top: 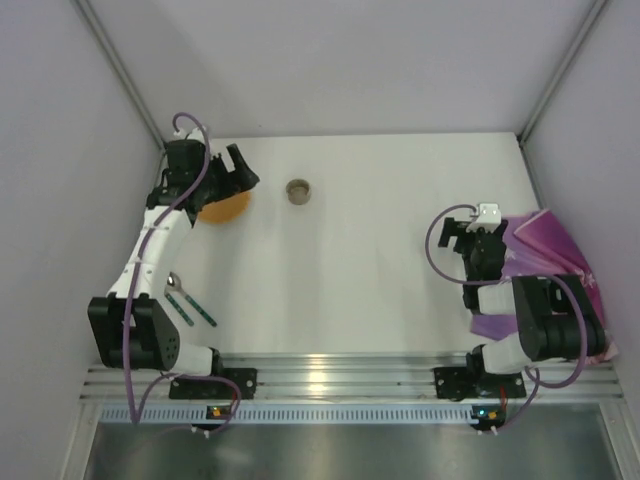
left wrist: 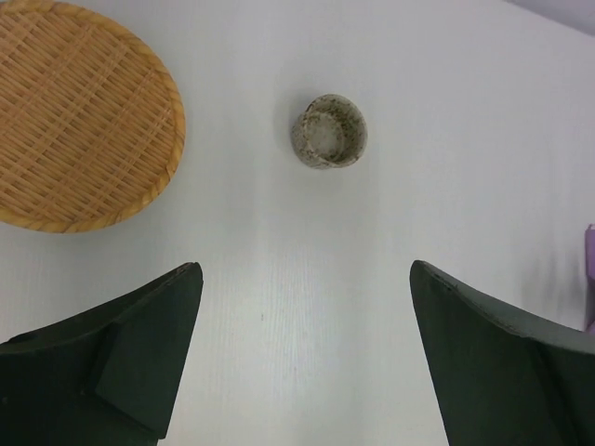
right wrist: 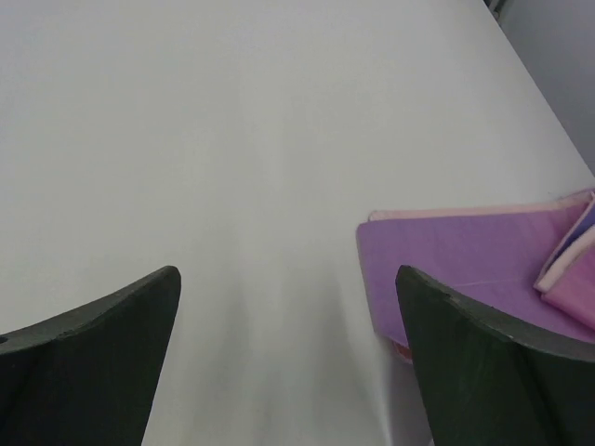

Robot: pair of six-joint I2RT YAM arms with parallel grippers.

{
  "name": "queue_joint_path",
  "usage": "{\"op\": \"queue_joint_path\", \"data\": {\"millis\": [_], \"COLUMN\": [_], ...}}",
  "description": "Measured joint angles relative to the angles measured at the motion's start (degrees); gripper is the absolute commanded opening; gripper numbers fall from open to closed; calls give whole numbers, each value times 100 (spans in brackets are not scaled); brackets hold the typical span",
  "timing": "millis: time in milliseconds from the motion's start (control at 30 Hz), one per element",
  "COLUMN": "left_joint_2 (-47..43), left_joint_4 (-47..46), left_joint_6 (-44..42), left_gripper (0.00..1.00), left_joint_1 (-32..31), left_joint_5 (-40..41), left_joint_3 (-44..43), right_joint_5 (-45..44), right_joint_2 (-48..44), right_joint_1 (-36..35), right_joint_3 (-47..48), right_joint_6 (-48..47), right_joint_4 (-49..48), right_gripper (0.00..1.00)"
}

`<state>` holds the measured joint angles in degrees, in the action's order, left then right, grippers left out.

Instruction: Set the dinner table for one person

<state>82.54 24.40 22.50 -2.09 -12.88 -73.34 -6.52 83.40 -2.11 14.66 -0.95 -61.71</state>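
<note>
White, plain, flat rectangular tabletop (top: 380, 280) spans the cell. Items sit scattered round its edges, so the setting is judged not begun.

- Far left: round woven bamboo plate (left wrist: 79, 111), with a small speckled stoneware cup (left wrist: 329, 131) near it, not touching.
- Near left: green-handled spoon (top: 188, 300).
- Right edge: folded purple cloth placemat (right wrist: 465, 269).
- Left gripper (left wrist: 305, 279): spread wide, empty, over bare surface by the plate.
- Right gripper (right wrist: 288, 279): spread wide, empty, beside the mat.

Likely first step is the mat. That calls for pinching its near edge and drawing it to centre. No legible writing.
</note>
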Motion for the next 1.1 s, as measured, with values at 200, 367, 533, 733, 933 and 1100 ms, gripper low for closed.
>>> {"op": "queue_joint_path", "data": {"millis": [200,367,533,733,933,1100], "left_joint_2": [-494,-479,-433,-358,-492,-647], "left_joint_4": [-90,74,-15,13,-9,7], "left_joint_6": [518,789,1099,1108,990,925], "left_gripper": [98,98,98,96,94,93], "left_joint_1": [59,61,157,238,238,240], "left_joint_5": [-546,-643,-1126,-1246,-1353,-1434], "left_joint_3": [365,883,1047,1158,1298,1631], "right_joint_5": [-962,-1700,-2347,-2299,-1606,-1478], "right_joint_2": [-553,-337,-234,575,1318,1784], "right_joint_1": [-625,-1115,-289,302,1088,1272], "right_joint_3": [1193,4476,5952,6249,5692,5549], "right_joint_6": [-321,-118,1998,2787,2927,2927], "right_joint_4": [2197,4172,5764,8310,9676,10216], "right_gripper": [100,100,100,100,100,100]}}
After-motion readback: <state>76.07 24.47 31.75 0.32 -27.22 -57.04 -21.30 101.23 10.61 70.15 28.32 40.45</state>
